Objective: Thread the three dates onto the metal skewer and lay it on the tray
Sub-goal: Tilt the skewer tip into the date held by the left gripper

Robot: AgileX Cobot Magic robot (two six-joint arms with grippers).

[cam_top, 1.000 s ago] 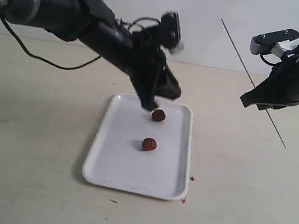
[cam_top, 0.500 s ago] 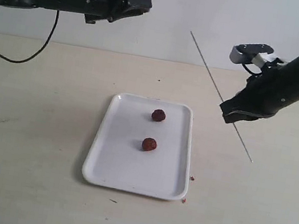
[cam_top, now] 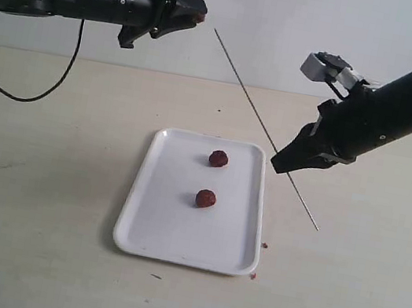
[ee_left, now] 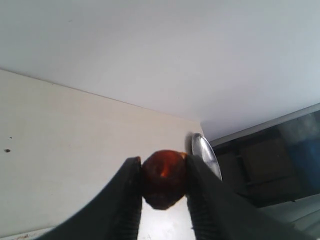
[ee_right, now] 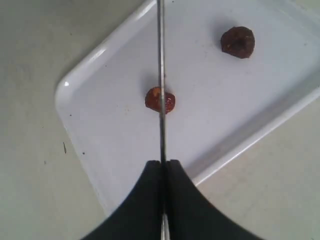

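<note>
Two dates [cam_top: 219, 158] [cam_top: 205, 199] lie on the white tray [cam_top: 153, 225]; the right wrist view shows them too, one date [ee_right: 237, 41] clear and the other date [ee_right: 168, 101] partly behind the skewer [ee_right: 161, 75]. My left gripper [cam_top: 201, 14] is raised high at the upper left, shut on the third date [ee_left: 163, 178]. My right gripper [cam_top: 279, 164] hovers just right of the tray, shut on the thin metal skewer [cam_top: 246, 86], which slants up-left toward the left gripper and sticks out down-right behind the fingers.
The tray rests on a pale tabletop [cam_top: 39, 196]. Small reddish crumbs [cam_top: 253, 275] lie by the tray's near right corner. A black cable [cam_top: 9, 91] hangs from the left arm at the far left.
My right gripper has moved left toward the tray, carrying the skewer, whose tip now points nearer the left gripper. The left arm rose from the tray with a date, then held almost still.
</note>
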